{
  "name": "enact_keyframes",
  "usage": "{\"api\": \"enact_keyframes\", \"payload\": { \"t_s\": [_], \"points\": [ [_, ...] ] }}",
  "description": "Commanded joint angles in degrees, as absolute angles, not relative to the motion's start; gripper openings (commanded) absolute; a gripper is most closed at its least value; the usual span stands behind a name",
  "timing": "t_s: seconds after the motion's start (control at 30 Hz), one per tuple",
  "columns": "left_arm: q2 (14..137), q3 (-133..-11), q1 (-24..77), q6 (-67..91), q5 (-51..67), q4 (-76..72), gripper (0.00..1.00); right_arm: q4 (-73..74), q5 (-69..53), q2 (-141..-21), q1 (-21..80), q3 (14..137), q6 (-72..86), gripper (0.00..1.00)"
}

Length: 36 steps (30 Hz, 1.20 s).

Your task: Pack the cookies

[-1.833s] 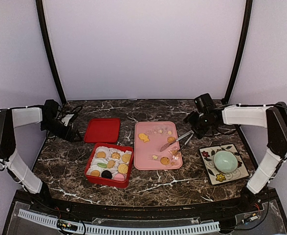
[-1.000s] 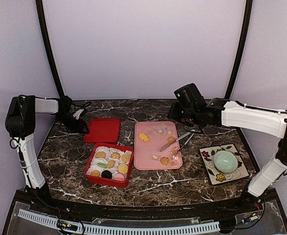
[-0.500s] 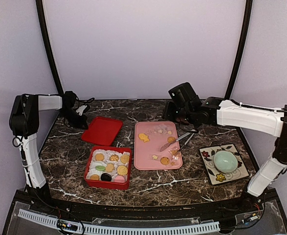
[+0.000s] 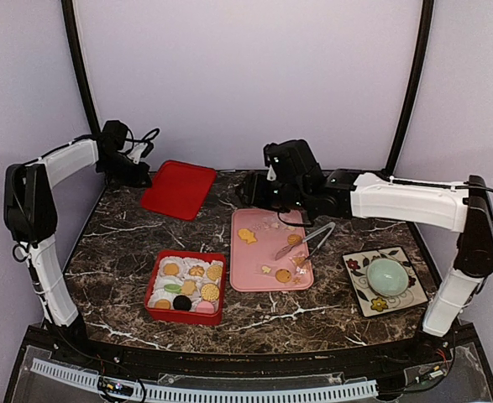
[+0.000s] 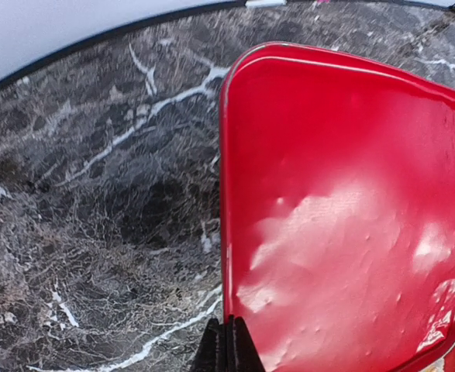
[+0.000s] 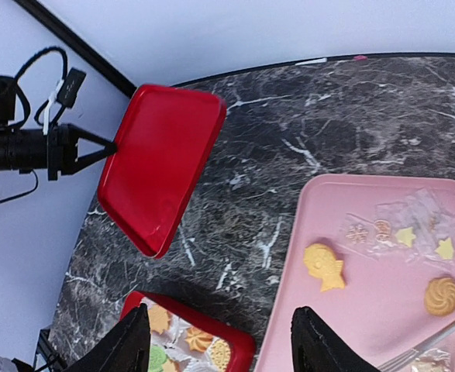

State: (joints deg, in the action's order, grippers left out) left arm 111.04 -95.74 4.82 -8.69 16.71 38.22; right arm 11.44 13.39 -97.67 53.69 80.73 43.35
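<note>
Left wrist: left gripper [image 5: 227,347] clamped on red lid [image 5: 343,217] edge; lid airborne, tilted. Right gripper [image 6: 223,345] agape, empty. Risk: narrow edge pinch may slip, dropping lid onto cookies [image 4: 187,281].

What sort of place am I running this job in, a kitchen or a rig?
Most likely a staged robot test booth, not a kitchen: plain pale backdrop panels in a black frame enclose one dark marble-pattern table, with a cable track along its near edge.
</note>
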Motion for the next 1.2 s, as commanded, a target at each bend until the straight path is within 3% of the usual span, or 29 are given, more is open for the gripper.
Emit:
{"api": "enact_keyframes", "payload": {
  "t_s": [0.0, 0.3, 0.67, 1.17],
  "points": [
    [102.48, -97.30, 6.00, -6.26, 19.64, 41.97, 0.00, 4.49, 7.92, -101.07, 57.25, 84.91, 41.62, 0.64],
    [93.71, -91.87, 7.91, -4.40, 23.58, 41.76, 0.00, -5.66, 0.12, -104.72, 59.46, 86.95, 42.71, 0.64],
    [88.76, -86.93, 8.95, -4.49, 25.15, 40.95, 0.00, -9.44, 0.28, -108.27, 59.29, 89.45, 45.63, 0.60],
    [85.32, -84.31, 8.91, -4.02, 27.20, 40.62, 0.00, -13.49, 0.21, -103.51, 55.46, 80.18, 50.55, 0.56]
  ]
}}
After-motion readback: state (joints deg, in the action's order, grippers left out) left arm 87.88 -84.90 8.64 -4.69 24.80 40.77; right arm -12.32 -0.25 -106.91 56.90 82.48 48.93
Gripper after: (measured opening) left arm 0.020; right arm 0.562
